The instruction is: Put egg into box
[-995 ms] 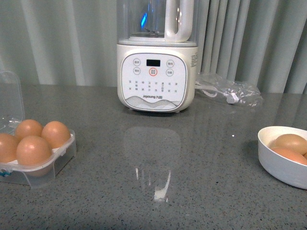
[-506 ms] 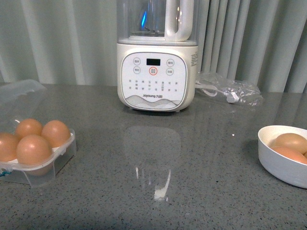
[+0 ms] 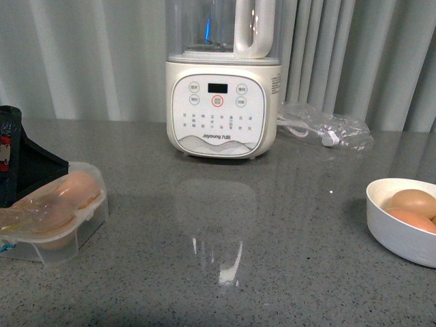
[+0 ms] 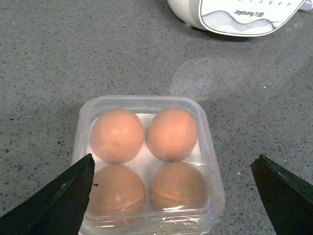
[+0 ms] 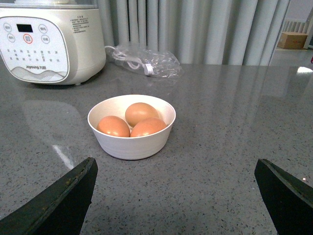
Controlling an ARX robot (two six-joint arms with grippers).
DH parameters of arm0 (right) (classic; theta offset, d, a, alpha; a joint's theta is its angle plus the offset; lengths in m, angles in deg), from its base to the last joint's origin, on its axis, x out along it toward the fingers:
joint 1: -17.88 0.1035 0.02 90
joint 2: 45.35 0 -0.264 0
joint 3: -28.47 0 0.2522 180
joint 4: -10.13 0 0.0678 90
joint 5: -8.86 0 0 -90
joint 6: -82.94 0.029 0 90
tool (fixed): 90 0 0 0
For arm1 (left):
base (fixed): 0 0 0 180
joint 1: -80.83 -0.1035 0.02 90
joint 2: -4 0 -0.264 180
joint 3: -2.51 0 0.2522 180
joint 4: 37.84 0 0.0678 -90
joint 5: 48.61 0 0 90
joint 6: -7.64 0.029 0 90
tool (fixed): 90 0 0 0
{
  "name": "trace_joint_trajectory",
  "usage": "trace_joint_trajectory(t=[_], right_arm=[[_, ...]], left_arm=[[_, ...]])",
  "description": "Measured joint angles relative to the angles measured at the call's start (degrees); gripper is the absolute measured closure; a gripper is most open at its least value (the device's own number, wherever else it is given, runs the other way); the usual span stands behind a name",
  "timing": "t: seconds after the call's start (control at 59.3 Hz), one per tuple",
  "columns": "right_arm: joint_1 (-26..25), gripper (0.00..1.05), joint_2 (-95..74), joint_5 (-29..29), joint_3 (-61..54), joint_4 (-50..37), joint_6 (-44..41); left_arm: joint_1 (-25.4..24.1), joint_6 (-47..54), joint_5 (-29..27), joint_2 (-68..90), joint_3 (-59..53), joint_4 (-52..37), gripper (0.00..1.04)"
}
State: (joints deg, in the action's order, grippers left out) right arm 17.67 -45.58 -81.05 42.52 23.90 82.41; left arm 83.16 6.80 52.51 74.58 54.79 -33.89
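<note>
The front view looks level and low across the grey tabletop (image 3: 272, 259) toward a curtain, taking in the blender (image 3: 223, 102) at mid-distance, the box (image 3: 58, 214) at its left edge and the white bowl (image 3: 402, 221) at its right. The left wrist view looks steeply down, close over the box (image 4: 146, 161), with the blender's base (image 4: 239, 14) also in frame. The right wrist view looks shallowly forward, near the bowl (image 5: 132, 139), sharing the blender (image 5: 49, 41) too.

A home kitchen is showing here: a cream blender (image 3: 222, 88) with a touch panel is standing at the far edge of a grey speckled stone bench (image 3: 272, 238), with pale curtains (image 3: 354, 54) hanging behind it.
</note>
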Motion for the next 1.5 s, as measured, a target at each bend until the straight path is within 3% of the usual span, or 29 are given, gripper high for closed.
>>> trace_joint_trajectory(t=[0.472,0.691,0.944,1.029,1.113,1.197,1.45,1.501], right_arm=[[0.0,0.07,0.0,0.0,0.0,0.0,0.0],[0.0,0.07,0.0,0.0,0.0,0.0,0.0],[0.0,0.07,0.0,0.0,0.0,0.0,0.0],[0.0,0.07,0.0,0.0,0.0,0.0,0.0],[0.0,0.07,0.0,0.0,0.0,0.0,0.0],[0.0,0.07,0.0,0.0,0.0,0.0,0.0],[0.0,0.07,0.0,0.0,0.0,0.0,0.0],[0.0,0.07,0.0,0.0,0.0,0.0,0.0]], left_arm=[[-3.8,5.4,-2.0,-11.3,3.2,10.3,0.07],[-14.6,14.5,8.7,-25.7,3.1,23.6,0.07],[-25.0,20.0,16.3,-31.1,0.2,28.1,0.08],[-24.9,12.1,11.0,-35.5,-8.4,11.8,0.23],[-22.5,6.2,8.0,-39.3,-14.6,3.4,0.38],[-18.8,3.0,4.7,-43.4,-19.4,1.2,0.57],[-12.6,1.4,-1.3,-48.6,-26.7,0.3,1.00],[-11.9,1.2,-2.1,-49.6,-27.5,0.3,1.01]])
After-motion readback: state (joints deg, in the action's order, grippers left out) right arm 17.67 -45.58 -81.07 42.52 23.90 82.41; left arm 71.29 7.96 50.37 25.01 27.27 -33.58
